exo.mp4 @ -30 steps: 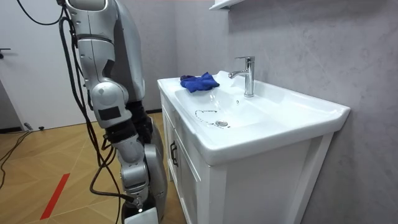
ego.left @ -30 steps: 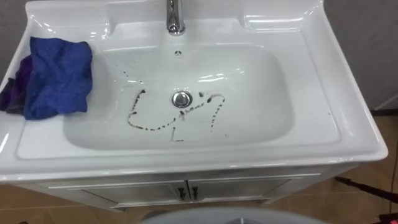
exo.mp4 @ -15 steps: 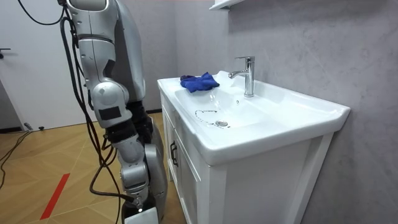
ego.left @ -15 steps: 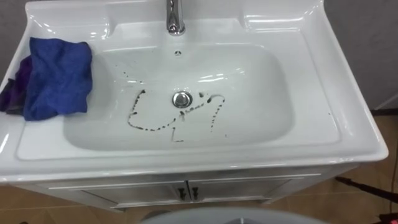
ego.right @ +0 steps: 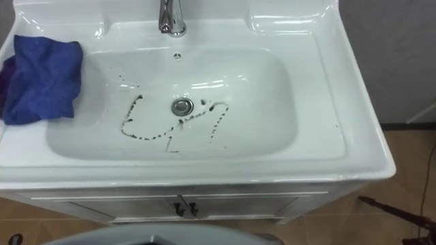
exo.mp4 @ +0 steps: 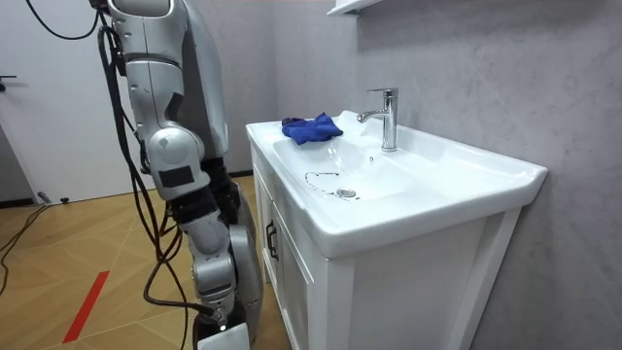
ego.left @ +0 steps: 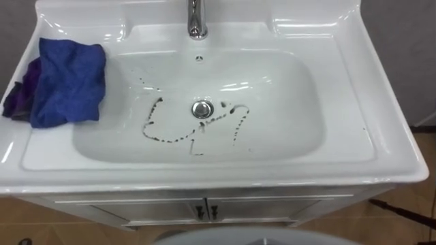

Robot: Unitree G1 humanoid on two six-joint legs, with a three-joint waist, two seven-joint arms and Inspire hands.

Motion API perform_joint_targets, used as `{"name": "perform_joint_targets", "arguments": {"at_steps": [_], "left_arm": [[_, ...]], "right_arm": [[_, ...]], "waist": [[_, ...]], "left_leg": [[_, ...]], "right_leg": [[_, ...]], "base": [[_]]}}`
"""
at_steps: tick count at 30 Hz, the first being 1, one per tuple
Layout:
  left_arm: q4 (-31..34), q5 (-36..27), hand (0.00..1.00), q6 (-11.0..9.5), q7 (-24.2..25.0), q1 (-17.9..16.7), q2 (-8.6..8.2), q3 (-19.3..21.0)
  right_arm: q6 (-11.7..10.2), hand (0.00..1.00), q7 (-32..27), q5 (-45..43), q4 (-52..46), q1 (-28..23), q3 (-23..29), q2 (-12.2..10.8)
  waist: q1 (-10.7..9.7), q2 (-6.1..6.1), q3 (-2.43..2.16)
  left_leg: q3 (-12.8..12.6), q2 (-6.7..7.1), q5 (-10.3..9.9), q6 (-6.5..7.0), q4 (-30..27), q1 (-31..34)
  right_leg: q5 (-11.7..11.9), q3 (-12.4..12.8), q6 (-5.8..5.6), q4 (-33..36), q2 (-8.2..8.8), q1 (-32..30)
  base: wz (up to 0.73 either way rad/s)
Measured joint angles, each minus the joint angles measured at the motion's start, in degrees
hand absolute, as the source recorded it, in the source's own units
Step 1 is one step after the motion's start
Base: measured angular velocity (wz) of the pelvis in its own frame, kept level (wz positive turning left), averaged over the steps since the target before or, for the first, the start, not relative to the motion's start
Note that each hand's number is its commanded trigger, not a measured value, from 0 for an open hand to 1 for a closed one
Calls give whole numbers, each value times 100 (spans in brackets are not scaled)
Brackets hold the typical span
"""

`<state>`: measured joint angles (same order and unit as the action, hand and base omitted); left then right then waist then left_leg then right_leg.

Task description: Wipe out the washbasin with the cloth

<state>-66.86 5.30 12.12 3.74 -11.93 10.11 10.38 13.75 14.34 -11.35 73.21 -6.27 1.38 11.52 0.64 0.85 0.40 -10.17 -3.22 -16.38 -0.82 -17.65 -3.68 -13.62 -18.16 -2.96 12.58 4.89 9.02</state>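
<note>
Camera shifted, cloth [ego.left: 68, 82] unmoved on basin [ego.left: 354, 146] rim

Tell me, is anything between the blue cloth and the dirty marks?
Nothing visible. The blue cloth lies on the basin's left ledge, with bare white surface between it and the dark marks.

The basin [ego.left: 390, 129] looks like glazed white ceramic, glossy and smooth, with bright reflections. The faucet [ego.left: 197, 20] and drain ring [ego.left: 201, 109] are polished metal. The blue cloth [ego.left: 68, 82] is soft and matt, with a napped weave. The dark streaks [ego.left: 163, 138] are dull, grainy grime. The cabinet front [ego.left: 136, 206] is smooth white. The wall [exo.mp4: 466, 58] is grey and rough, like plaster, and the floor [exo.mp4: 87, 253] is wood parquet.
</note>
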Motion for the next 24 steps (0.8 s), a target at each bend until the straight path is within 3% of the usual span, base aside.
{"name": "perform_joint_targets", "arguments": {"at_steps": [9,12,15,18,20,24], "left_arm": [[-46,-574,0,-244,-929,-188,10,984],[-76,-860,0,-275,-1248,-291,9,1310],[-72,-1052,0,-349,-1658,-365,26,1911],[-72,-1255,0,-401,-2160,-401,139,2196],[-40,-1259,0,-532,-2597,-396,213,2322],[55,-1261,0,-657,-3163,-410,404,2603]], "right_arm": [[-59,0,-167,-19,-8,-1,49,38],[-62,0,-165,-39,4,-7,231,73],[-117,0,-189,41,8,-65,484,190],[-249,0,-387,240,-38,-63,629,353],[-286,0,-525,239,-188,-65,680,450],[-404,0,-641,229,-338,-52,678,468]], "waist": [[201,34,-20],[311,-19,-39],[464,-91,-50],[571,-196,-56],[602,-232,-36],[697,-316,-42]], "left_leg": [[264,87,5,8,-7,30],[389,112,9,6,-3,57],[448,129,38,4,24,61],[553,162,48,6,20,63],[643,207,76,19,25,112],[736,254,116,7,48,128]], "right_leg": [[-55,-248,-24,14,62,89],[-61,-336,-33,11,62,114],[-69,-408,-42,8,74,138],[-76,-514,-50,1,92,187],[-104,-576,-62,4,122,185],[-180,-597,-50,6,141,179]], "base": [[13],[19],[14],[16],[24],[12]]}}
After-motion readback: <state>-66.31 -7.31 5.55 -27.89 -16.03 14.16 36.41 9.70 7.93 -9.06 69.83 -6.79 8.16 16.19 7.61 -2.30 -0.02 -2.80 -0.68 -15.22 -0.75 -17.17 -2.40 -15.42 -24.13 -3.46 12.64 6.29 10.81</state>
